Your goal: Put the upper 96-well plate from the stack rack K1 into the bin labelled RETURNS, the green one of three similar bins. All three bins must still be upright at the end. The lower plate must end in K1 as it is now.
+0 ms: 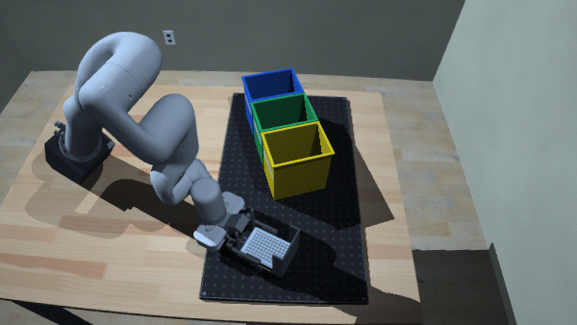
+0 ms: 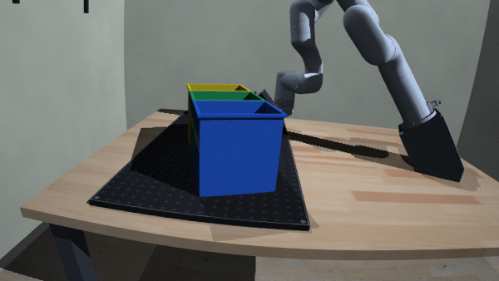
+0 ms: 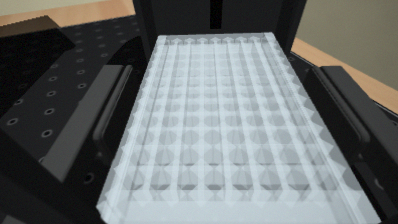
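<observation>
The upper plate point(image 1: 265, 247) point(image 3: 215, 135), pale with a grid of wells, sits level in the dark rack K1 point(image 1: 288, 255) point(image 3: 175, 17), whose tall back wall stands beyond it. My gripper point(image 1: 267, 246) point(image 3: 227, 102) is open around the upper plate, one finger along each long side. The finger contact faces are dark and hard to see. The lower plate is hidden beneath. The green bin point(image 1: 284, 112) point(image 2: 224, 96) stands upright between the other two; its label is not readable. In the exterior view the bins hide the rack.
The yellow bin point(image 1: 300, 178) point(image 2: 216, 87) stands upright on the rack's side of the green one. The blue bin point(image 1: 269, 88) point(image 2: 239, 154) stands upright on the far side. All three are close together on the black perforated board point(image 1: 240, 284) point(image 2: 166, 208) point(image 3: 65, 105).
</observation>
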`<move>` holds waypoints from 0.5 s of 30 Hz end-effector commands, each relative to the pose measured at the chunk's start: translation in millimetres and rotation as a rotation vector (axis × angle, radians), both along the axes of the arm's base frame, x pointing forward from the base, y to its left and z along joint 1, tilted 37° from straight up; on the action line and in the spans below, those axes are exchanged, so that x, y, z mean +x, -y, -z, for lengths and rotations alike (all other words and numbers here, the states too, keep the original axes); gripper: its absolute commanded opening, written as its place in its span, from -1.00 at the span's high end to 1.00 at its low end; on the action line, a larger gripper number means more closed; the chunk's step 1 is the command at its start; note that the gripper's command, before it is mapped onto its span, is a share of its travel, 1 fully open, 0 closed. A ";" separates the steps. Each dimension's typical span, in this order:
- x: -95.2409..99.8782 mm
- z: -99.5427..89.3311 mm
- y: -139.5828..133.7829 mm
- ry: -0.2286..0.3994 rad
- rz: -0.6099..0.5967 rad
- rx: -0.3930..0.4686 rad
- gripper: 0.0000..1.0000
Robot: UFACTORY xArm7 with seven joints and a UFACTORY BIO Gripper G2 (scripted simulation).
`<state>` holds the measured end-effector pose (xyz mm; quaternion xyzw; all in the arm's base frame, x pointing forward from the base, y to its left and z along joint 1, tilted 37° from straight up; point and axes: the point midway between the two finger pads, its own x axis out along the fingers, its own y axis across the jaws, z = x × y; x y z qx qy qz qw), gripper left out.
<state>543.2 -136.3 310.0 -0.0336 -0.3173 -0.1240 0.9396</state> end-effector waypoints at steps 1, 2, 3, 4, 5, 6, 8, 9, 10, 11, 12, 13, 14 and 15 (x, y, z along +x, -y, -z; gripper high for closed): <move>0.2 -2.5 -0.4 -0.001 0.017 -0.020 1.00; 0.2 -2.5 -0.4 -0.001 0.017 -0.020 1.00; 0.2 -2.5 -0.4 -0.001 0.017 -0.020 1.00; 0.2 -2.5 -0.4 -0.001 0.017 -0.020 1.00; 0.2 -2.5 -0.4 -0.001 0.017 -0.020 1.00; 0.2 -2.5 -0.4 -0.001 0.017 -0.020 1.00; -0.2 -3.1 -0.6 -0.001 0.017 -0.020 1.00; -0.6 -3.6 -0.7 -0.001 0.017 -0.020 1.00; -1.0 -4.1 -0.8 -0.002 0.017 -0.020 1.00; -1.3 -4.6 -0.9 -0.002 0.017 -0.020 1.00; -1.7 -5.1 -1.0 -0.002 0.017 -0.020 1.00; -2.1 -5.6 -1.1 -0.002 0.017 -0.020 1.00; -2.5 -6.1 -1.2 -0.002 0.017 -0.020 1.00; -2.9 -6.6 -1.3 -0.002 0.017 -0.020 1.00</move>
